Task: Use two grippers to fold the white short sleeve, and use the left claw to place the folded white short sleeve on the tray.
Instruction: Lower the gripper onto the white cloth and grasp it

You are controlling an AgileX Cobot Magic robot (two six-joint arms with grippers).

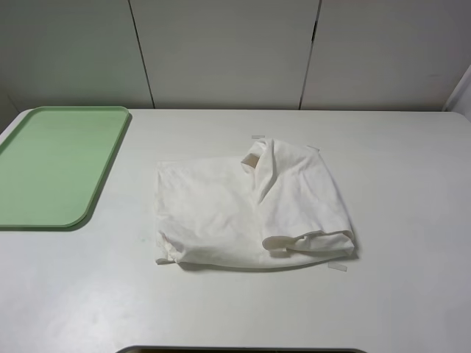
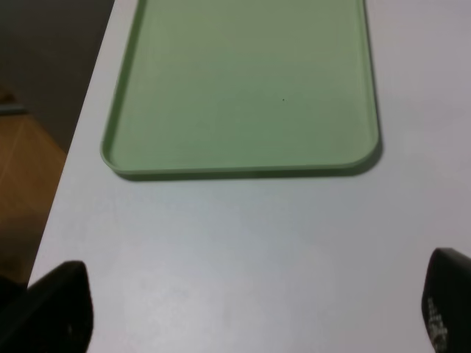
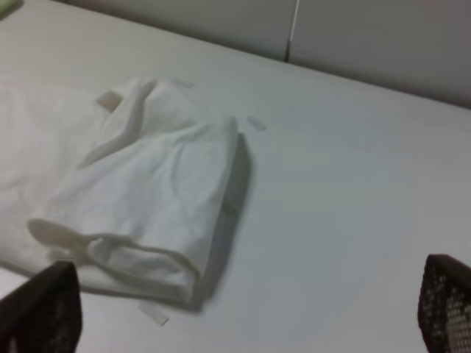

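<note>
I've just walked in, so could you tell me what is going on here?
Nothing is being handled right now. The white short sleeve lies partly folded on the table, apart from the tray, which holds nothing. The left pincer is open, facing the tray, and the right pincer is open, facing the shirt; neither touches anything.

Pale green flat plastic tray (image 1: 51,165): left side cut by exterior view's edge; far end cut in left wrist view.
White wrinkled cotton short sleeve (image 3: 147,191): runs past right wrist view's edge; lower layers hidden under folds.
Dark left gripper (image 2: 254,309), dark right gripper (image 3: 246,309): fingertips only, blurred, at frame corners.
Dark strip (image 1: 243,350), exterior view's bottom edge: unidentifiable.
</note>
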